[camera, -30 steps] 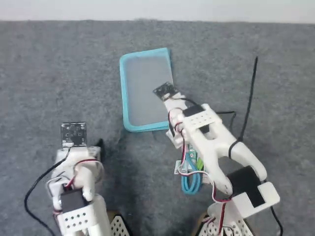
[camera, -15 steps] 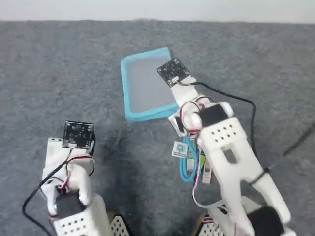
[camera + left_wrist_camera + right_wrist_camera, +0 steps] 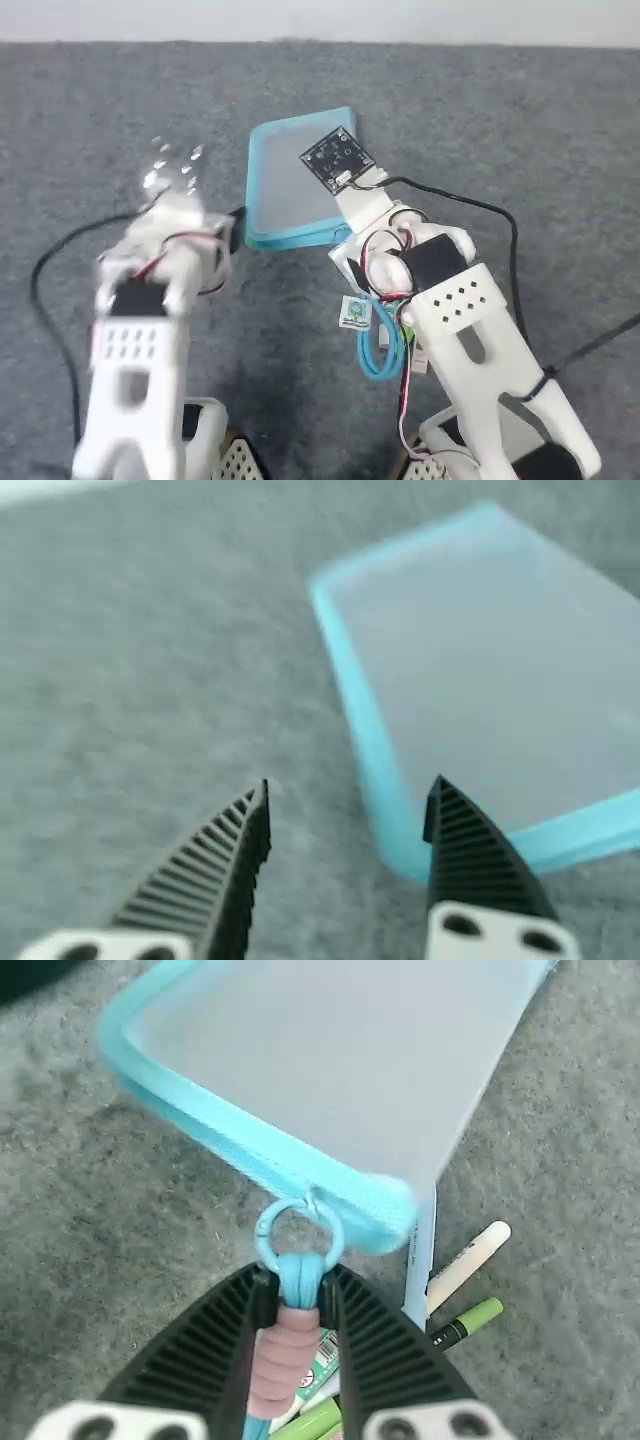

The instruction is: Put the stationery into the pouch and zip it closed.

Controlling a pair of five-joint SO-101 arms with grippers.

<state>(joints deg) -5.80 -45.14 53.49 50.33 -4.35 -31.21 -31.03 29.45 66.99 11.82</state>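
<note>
Toward the far middle of the grey tabletop is the pouch, its near end lifted off the surface, a flat frosted rectangle with a light blue zipper border. It is tilted, so 1 near corner points at my right arm.

My right arm's fingers are pressed in on the pouch's blue pull strap, pinching it just behind the ring that joins it to the zipper slider. A pink bead on the strap sits between the 2 fingers, further back. From above, this arm reaches over the pouch's near right corner.

My left arm's fingers are spread wide and hold nothing. They hover well above the tabletop at the pouch's near left corner, with 1 tip over the blue border and the other over bare tabletop.

The stationery is outside the pouch, on the tabletop just nearer than its near edge, partly under my right arm. I can make out a white pen, a green pen and a pale blue stick. From above I also see a looped blue cord and a small white tag.
</note>
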